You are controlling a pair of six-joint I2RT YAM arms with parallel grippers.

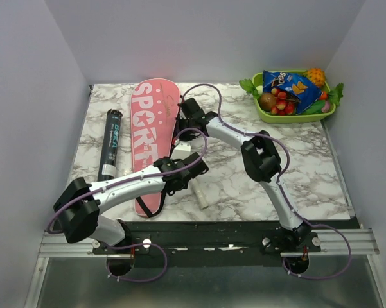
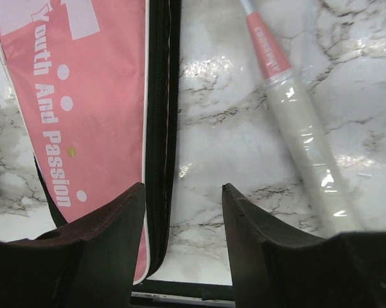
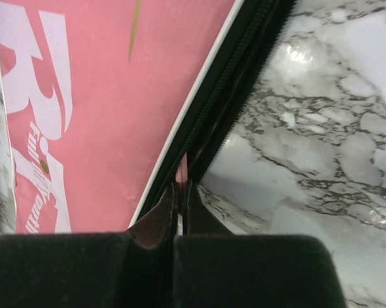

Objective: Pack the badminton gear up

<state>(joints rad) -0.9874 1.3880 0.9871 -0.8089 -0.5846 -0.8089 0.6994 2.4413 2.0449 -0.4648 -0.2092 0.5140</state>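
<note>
The long pink fabric racket bag (image 1: 148, 135) lies flat on the white marble-patterned table top (image 1: 308, 167), a little to the 9 o'clock side of the middle. Its wide rounded end points to 12 o'clock and its narrow end to 6 o'clock. It carries large white "SPORT" letters, smaller white words "Youth And Passion", some white dots, and a black zipper band (image 2: 159, 128) along its 3 o'clock edge. The cloth looks smooth and matte.

There is one bag, and one dark cylindrical tube with a blue label (image 1: 110, 144) lies parallel to it on its 9 o'clock side, a little apart. One racket handle (image 2: 302, 135) is in view: a white round grip under shiny clear film, with a pink collar above it. It rests on the table at 3 o'clock of the bag's narrow end, not touching the bag. One green plastic tray with fruit and a blue snack packet (image 1: 264, 115) stands in the 2 o'clock corner.

The left gripper (image 2: 183, 192) has its two dark fingers spread over bare marble and the zipper band, with nothing between them. The right gripper (image 3: 178, 189) has its fingers pressed together just at the zipper band. A thin pink sliver shows at the tips, but I cannot tell whether it is pinched.
</note>
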